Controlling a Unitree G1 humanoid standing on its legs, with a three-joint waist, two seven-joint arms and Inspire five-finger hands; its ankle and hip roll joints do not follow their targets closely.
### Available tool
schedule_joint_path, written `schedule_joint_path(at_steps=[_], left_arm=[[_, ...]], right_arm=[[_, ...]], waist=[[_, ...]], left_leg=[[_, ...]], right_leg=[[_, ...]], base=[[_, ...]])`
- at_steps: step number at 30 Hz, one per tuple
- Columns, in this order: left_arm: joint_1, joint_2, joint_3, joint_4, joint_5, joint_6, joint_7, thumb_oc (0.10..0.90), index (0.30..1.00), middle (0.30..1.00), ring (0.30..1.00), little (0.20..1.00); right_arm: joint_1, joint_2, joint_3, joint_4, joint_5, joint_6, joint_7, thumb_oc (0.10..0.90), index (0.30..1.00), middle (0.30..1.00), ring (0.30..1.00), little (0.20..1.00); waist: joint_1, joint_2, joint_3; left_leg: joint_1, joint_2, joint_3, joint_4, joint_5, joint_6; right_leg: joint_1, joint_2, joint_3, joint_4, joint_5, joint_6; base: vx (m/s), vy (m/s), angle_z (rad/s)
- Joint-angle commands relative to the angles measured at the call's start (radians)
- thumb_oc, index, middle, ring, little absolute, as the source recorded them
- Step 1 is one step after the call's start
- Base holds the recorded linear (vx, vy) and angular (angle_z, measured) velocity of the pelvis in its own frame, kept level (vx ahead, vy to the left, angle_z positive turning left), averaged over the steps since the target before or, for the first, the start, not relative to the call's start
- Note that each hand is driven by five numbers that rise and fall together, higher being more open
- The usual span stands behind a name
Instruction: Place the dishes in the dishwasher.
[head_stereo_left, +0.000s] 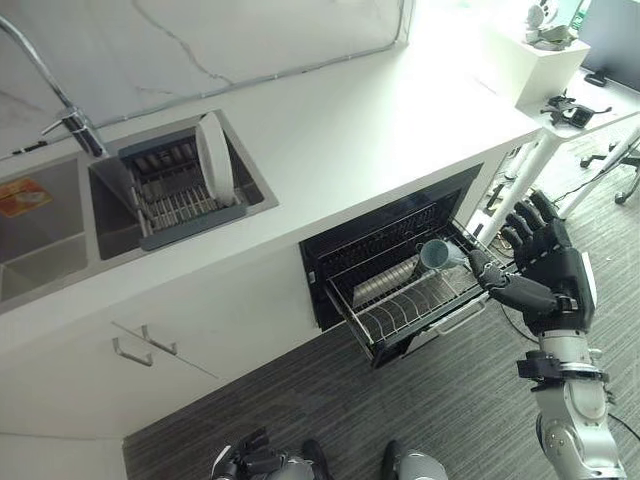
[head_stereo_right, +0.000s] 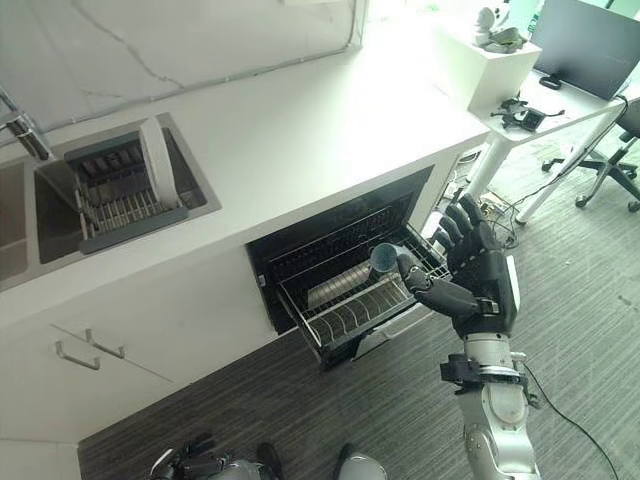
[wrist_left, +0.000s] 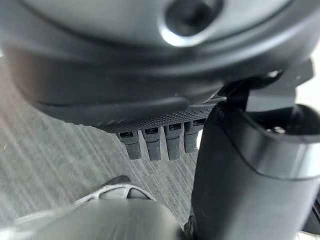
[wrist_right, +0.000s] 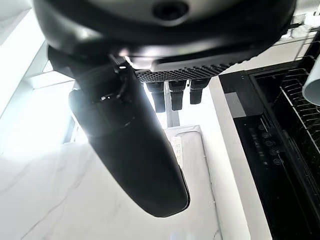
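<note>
**Inspector:** Under the counter (head_stereo_left: 400, 130), what does the dishwasher (head_stereo_left: 385, 262) hold?

**Assistant:** Its rack (head_stereo_left: 400, 305) is pulled out over the floor. A cup (head_stereo_left: 437, 254) lies tilted on its side at the rack's far right part, mouth turned away from the right hand. A pale, flat dish (head_stereo_left: 385, 280) lies in the rack left of the cup; what kind cannot be told.

**Inspector:** And the sink (head_stereo_left: 130, 195)?

**Assistant:** A drying rack (head_stereo_left: 170, 195) sits in its right basin. One white plate (head_stereo_left: 214, 158) stands on edge at that rack's right end. The left basin has an orange item (head_stereo_left: 25, 197) on its floor. The tap (head_stereo_left: 60, 100) stands behind, between the basins.

**Inspector:** Right hand (head_stereo_left: 545, 262)?

**Assistant:** Raised beside the rack's right corner, palm toward the cup, fingers spread and straight, thumb reaching toward the cup. It grips nothing. Whether the thumb tip touches the cup cannot be told.

**Inspector:** Left hand (head_stereo_left: 245, 460)?

**Assistant:** Low at the frame's bottom edge, above the floor. Its wrist view shows the fingers (wrist_left: 152, 145) hanging relaxed, holding nothing.
</note>
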Motion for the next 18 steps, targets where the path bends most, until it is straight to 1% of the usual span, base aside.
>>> schedule_joint_path(at_steps=[1,3,4,5,6,8,9,11,12,13,15,16,17,18], left_arm=[[0.021,-0.033,-0.062,0.025,-0.055,0.102,-0.016,0.8,0.9,0.9,0.9,0.9],[0.025,-0.039,-0.053,0.065,-0.063,0.12,-0.024,0.8,0.9,0.9,0.9,0.9],[0.024,-0.041,-0.05,0.095,-0.06,0.111,-0.033,0.8,0.9,0.9,0.9,0.9],[0.022,-0.042,-0.04,0.136,-0.052,0.105,-0.043,0.8,0.9,0.9,0.9,0.9],[0.02,-0.04,-0.03,0.162,-0.05,0.106,-0.053,0.8,0.9,0.9,0.9,0.9],[0.011,-0.035,-0.019,0.18,-0.049,0.116,-0.067,0.8,0.9,0.9,0.9,0.9],[0.003,-0.034,-0.01,0.185,-0.047,0.124,-0.07,0.8,0.9,0.9,0.9,0.9],[-0.004,-0.033,-0.011,0.182,-0.046,0.121,-0.057,0.8,0.9,0.9,0.9,0.9],[-0.016,-0.025,-0.018,0.177,-0.037,0.121,-0.052,0.8,0.9,0.9,0.9,0.9],[-0.018,-0.023,-0.02,0.176,-0.031,0.121,-0.052,0.8,0.9,0.9,0.9,0.9],[-0.027,-0.016,-0.039,0.166,-0.023,0.127,-0.037,0.8,0.9,0.9,0.9,0.9],[-0.031,-0.012,-0.05,0.161,-0.025,0.13,-0.029,0.8,0.9,0.9,0.9,0.9],[-0.032,-0.008,-0.055,0.161,-0.023,0.129,-0.027,0.8,0.9,0.9,0.9,0.9],[-0.033,0.001,-0.072,0.151,-0.041,0.124,-0.005,0.8,0.9,0.9,0.9,0.9]], right_arm=[[-0.171,-0.03,-0.025,-0.124,0.014,-0.054,0.047,0.8,0.9,0.9,0.9,0.9],[-0.184,-0.027,0.005,-0.146,-0.015,-0.041,0.032,0.8,0.9,0.9,0.9,0.9],[-0.19,-0.028,0.017,-0.151,-0.02,-0.04,0.021,0.8,0.9,0.9,0.9,0.9],[-0.195,-0.029,0.034,-0.158,-0.01,-0.038,0.012,0.8,0.9,0.9,0.9,0.9],[-0.194,-0.03,0.047,-0.167,-0.007,-0.037,0.008,0.8,0.9,0.9,0.9,0.9],[-0.19,-0.029,0.06,-0.18,-0.016,-0.034,0.007,0.8,0.9,0.9,0.9,0.9],[-0.183,-0.025,0.066,-0.188,-0.028,-0.032,0.004,0.8,0.9,0.9,0.9,0.9],[-0.172,-0.021,0.063,-0.198,-0.008,-0.028,0.006,0.8,0.9,0.9,0.9,0.9],[-0.169,-0.011,0.057,-0.2,-0.014,-0.036,0.002,0.8,0.9,0.9,0.9,0.9],[-0.169,-0.009,0.056,-0.201,-0.019,-0.038,-0.001,0.8,0.9,0.9,0.9,0.9],[-0.17,0.005,0.047,-0.203,-0.013,-0.032,-0.019,0.8,0.9,0.9,0.9,0.9],[-0.174,0.013,0.046,-0.202,-0.013,-0.031,-0.029,0.8,0.9,0.9,0.9,0.9],[-0.178,0.02,0.049,-0.203,-0.018,-0.034,-0.036,0.8,0.9,0.9,0.9,0.9],[-0.197,0.028,0.062,-0.2,-0.025,-0.035,-0.029,0.8,0.9,0.9,0.9,0.9]], waist=[[0.05,0.034,0.031],[0.049,0.071,0.018],[0.051,0.086,0.014],[0.052,0.101,0.009],[0.049,0.108,0.004],[0.042,0.108,-0.003],[0.036,0.104,-0.009],[0.037,0.096,-0.015],[0.045,0.09,-0.022],[0.047,0.088,-0.023],[0.05,0.089,-0.033],[0.052,0.089,-0.038],[0.054,0.091,-0.042],[0.057,0.1,-0.039]], left_leg=[[0.053,-0.054,-0.114,-0.117,-0.099,0.019],[-0.018,0.004,-0.129,-0.139,-0.074,-0.006],[-0.054,0.027,-0.145,-0.139,-0.057,-0.019],[-0.097,0.064,-0.157,-0.139,-0.037,-0.033],[-0.113,0.092,-0.152,-0.139,-0.027,-0.039],[-0.102,0.107,-0.126,-0.139,-0.038,-0.032],[-0.079,0.1,-0.101,-0.139,-0.056,-0.023],[-0.06,0.069,-0.103,-0.139,-0.075,-0.005],[-0.045,0.028,-0.116,-0.139,-0.103,0.025],[-0.042,0.021,-0.118,-0.139,-0.108,0.03],[-0.027,-0.004,-0.122,-0.139,-0.124,0.059],[-0.022,-0.015,-0.129,-0.139,-0.131,0.072],[-0.016,-0.018,-0.126,-0.139,-0.14,0.082],[0.004,-0.006,-0.098,-0.139,-0.166,0.095]], right_leg=[[0.092,0.018,0.021,-0.104,0.018,0.081],[0.094,0.044,0.019,-0.104,0.0,0.083],[0.101,0.052,0.02,-0.104,-0.011,0.081],[0.116,0.058,0.018,-0.104,-0.03,0.082],[0.126,0.054,0.012,-0.104,-0.04,0.084],[0.137,0.036,0.001,-0.104,-0.047,0.093],[0.15,0.013,-0.009,-0.104,-0.047,0.107],[0.167,-0.008,-0.003,-0.104,-0.043,0.116],[0.182,-0.02,0.003,-0.104,-0.039,0.123],[0.185,-0.021,0.003,-0.104,-0.038,0.123],[0.204,-0.018,-0.004,-0.104,-0.032,0.123],[0.21,-0.01,-0.007,-0.104,-0.02,0.124],[0.213,-0.003,-0.024,-0.104,-0.001,0.127],[0.181,0.019,-0.078,-0.104,0.057,0.134]], base=[[0.18,0.272,-0.42],[0.16,0.297,-0.61],[0.2,0.354,-0.3],[0.24,0.405,-0.12],[0.24,0.429,-0.14],[0.18,0.386,-0.28],[0.21,0.42,-0.37],[0.23,0.399,-0.29],[0.19,0.292,-0.1],[0.19,0.269,-0.03],[0.18,0.202,0.09],[0.18,0.188,0.2],[0.15,0.192,0.27],[0.07,0.135,-0.03]])
